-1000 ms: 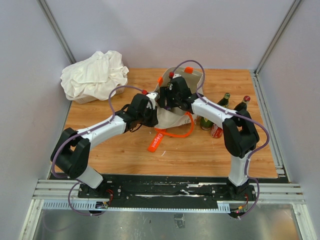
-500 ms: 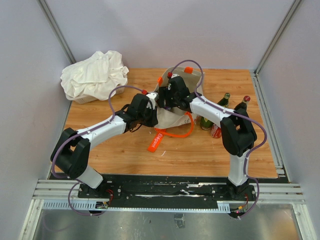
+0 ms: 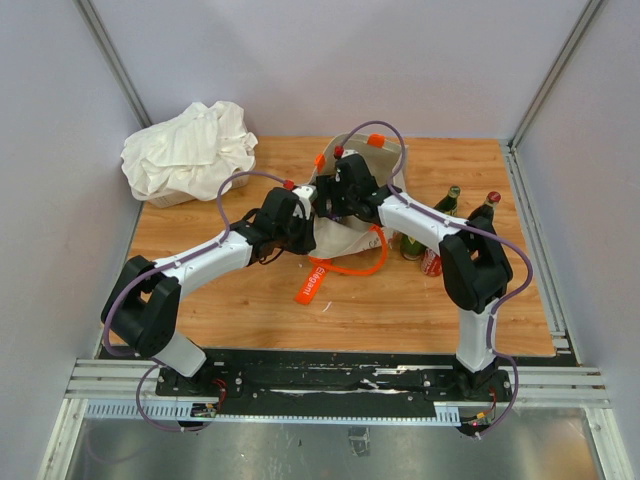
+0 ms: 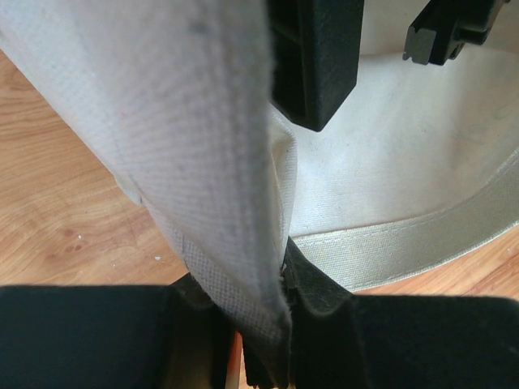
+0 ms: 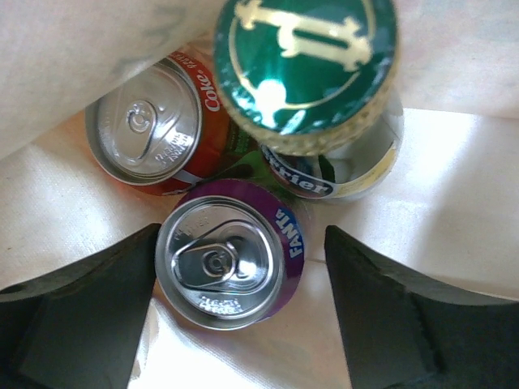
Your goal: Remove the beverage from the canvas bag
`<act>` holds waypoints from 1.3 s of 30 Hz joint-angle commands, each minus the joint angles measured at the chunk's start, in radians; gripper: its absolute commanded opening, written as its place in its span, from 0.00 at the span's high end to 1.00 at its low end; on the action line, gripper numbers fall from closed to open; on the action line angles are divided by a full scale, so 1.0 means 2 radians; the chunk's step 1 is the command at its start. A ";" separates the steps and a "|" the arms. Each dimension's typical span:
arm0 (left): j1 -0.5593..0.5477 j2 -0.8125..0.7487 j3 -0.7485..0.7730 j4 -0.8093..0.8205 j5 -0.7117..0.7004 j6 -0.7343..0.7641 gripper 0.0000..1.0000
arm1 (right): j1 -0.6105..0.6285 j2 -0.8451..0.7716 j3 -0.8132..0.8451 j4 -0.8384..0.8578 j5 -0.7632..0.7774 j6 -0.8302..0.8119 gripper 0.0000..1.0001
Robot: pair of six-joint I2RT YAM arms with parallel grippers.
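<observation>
The beige canvas bag with orange handles stands mid-table. My left gripper is shut on the bag's rim, and the left wrist view shows the canvas pinched between the jaws. My right gripper reaches down into the bag's mouth and is open. Between its fingers stands a purple Fanta can, a beverage, with the left finger close beside it and a gap at the right finger. Behind it are a red Coke can and a green-capped Perrier bottle.
A white cloth bundle lies at the back left. Right of the bag, on the table, stand two bottles and a red can. An orange tag lies in front of the bag.
My right arm has edged slightly left and further over the bag's mouth. The left arm holds the rim as before.
</observation>
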 commanded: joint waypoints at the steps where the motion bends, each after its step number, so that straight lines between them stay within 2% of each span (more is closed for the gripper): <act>1: -0.006 -0.005 -0.003 -0.015 0.004 0.010 0.87 | 0.020 0.031 -0.010 -0.091 0.021 -0.031 0.32; 7: -0.006 -0.009 -0.005 -0.012 0.002 0.006 0.87 | 0.025 0.038 0.003 -0.111 0.029 -0.054 0.75; 8: -0.006 -0.009 -0.005 -0.011 0.002 0.005 0.87 | 0.025 0.036 0.005 -0.115 0.034 -0.058 0.94; 9: -0.006 -0.009 -0.005 -0.010 0.001 0.004 0.87 | 0.026 0.033 0.005 -0.117 0.039 -0.061 0.98; 19: -0.006 -0.008 -0.007 -0.002 0.008 0.001 0.87 | 0.026 -0.054 0.013 -0.109 0.050 -0.110 0.99; 39: -0.006 0.007 0.000 0.004 0.012 0.013 0.87 | 0.026 -0.232 0.019 -0.135 0.031 -0.119 0.99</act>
